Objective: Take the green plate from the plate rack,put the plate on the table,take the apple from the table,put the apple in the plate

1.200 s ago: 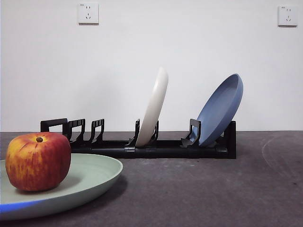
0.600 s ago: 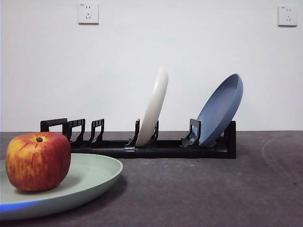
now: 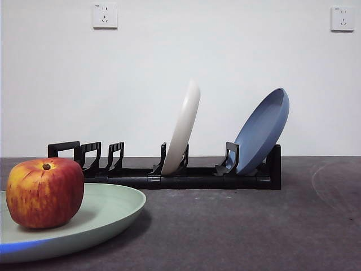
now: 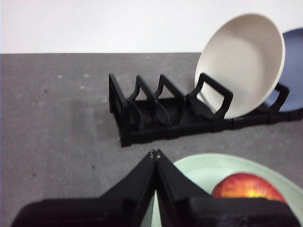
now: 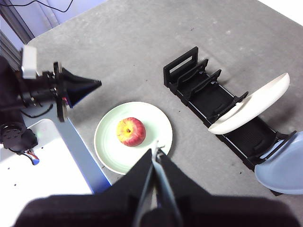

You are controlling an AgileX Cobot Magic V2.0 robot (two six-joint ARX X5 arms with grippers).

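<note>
The green plate lies flat on the table at the near left, with the apple resting in it. The plate and apple also show in the right wrist view, and the plate and apple in the left wrist view. The plate rack stands behind. My left gripper is shut and empty, raised near the plate's rim; it shows as a black cone in the right wrist view. My right gripper is shut and empty, high above the table.
A cream-white plate and a blue plate stand tilted in the rack. A white platform with a blue edge borders the table. Two wall sockets sit on the white wall.
</note>
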